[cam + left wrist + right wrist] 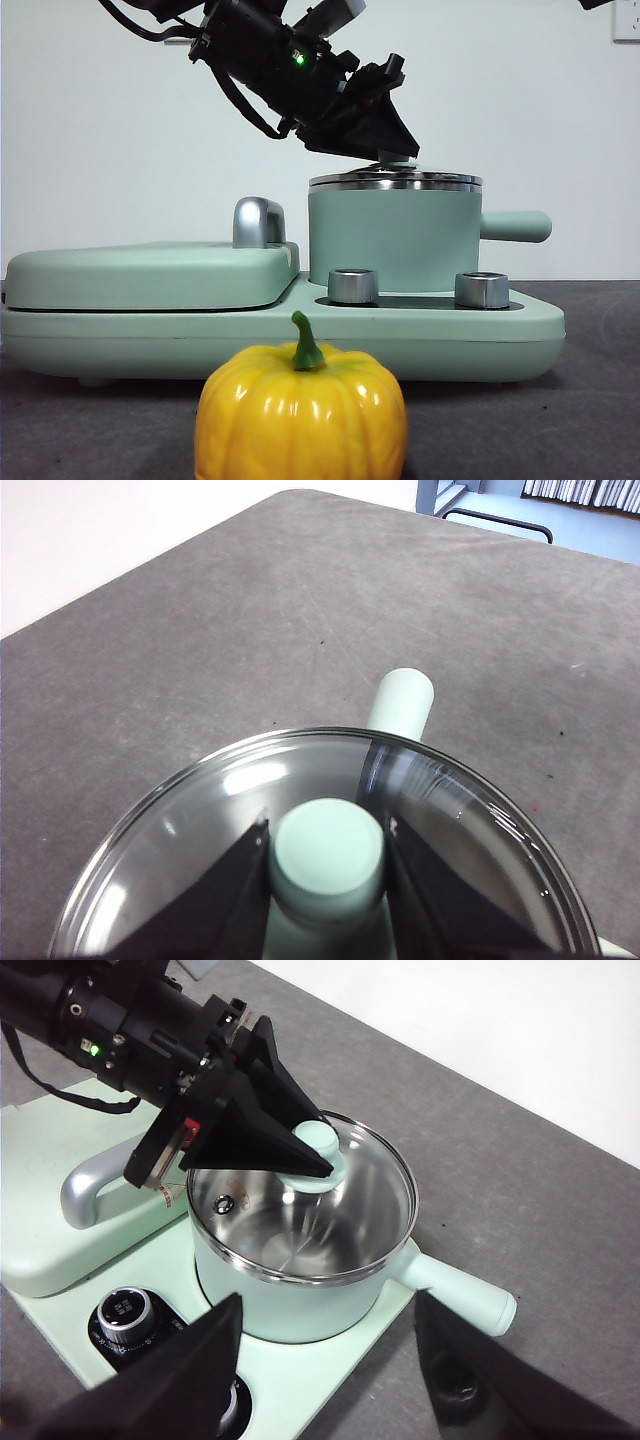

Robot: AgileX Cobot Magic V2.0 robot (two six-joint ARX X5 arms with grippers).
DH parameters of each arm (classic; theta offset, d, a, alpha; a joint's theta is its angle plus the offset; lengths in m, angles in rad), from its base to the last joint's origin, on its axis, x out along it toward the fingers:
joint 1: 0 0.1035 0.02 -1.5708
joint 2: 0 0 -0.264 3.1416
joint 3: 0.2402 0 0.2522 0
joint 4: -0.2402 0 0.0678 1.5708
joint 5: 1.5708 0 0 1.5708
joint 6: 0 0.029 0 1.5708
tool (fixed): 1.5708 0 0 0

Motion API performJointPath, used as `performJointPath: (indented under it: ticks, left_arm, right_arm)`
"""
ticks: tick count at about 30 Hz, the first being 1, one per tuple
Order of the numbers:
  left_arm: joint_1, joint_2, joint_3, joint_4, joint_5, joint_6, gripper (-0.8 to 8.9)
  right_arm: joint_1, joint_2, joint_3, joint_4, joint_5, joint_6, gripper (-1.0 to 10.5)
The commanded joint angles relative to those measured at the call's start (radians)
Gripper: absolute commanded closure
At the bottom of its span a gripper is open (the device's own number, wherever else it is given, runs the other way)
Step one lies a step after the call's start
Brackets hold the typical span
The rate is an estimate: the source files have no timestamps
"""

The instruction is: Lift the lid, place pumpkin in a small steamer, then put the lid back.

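Left hand (pixel 325 865) clamped on the lid (pixel 200 850) knob, lid seated on the small steamer (pixel 392 240) directly beneath. Right hand (pixel 330 1360) spread, waiting. Risk — smooth knob slipping during lift; pumpkin (pixel 300 412) sits well clear.

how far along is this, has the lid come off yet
Nothing is finished yet. The lid sits on the small steamer, and the left gripper is closed on its knob, so the lift is only starting. The pumpkin stands on the table in front of the cooker, untouched. The right gripper hangs open above. Left: lift the lid, load the pumpkin, replace the lid.
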Motion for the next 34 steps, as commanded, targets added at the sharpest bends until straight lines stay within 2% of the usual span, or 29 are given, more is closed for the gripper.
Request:
performJointPath:
  ticks: [1,16,22,30,34]
  left_arm:
    - [-0.009,0.007,0.021,0.004,-0.011,-0.005,8.03]
    - [-0.008,-0.118,0.021,-0.018,-0.033,-0.008,8.03]
    - [-0.008,-0.221,0.021,-0.163,-0.102,-0.058,8.03]
    - [0.021,-0.339,0.021,-0.353,-0.138,-0.124,8.02]
    - [0.051,-0.38,0.018,-0.45,-0.212,-0.13,8.01]
  right_arm:
    - [0.004,0.008,0.019,0.01,0.004,0.01,6.7]
    - [0.004,0.008,0.019,0.009,0.003,0.01,6.7]
    - [0.004,0.008,0.019,0.009,0.003,0.01,6.7]
    - [0.004,0.008,0.019,0.008,0.003,0.009,6.7]
    - [0.005,0.008,0.019,0.002,-0.003,0.008,6.7]
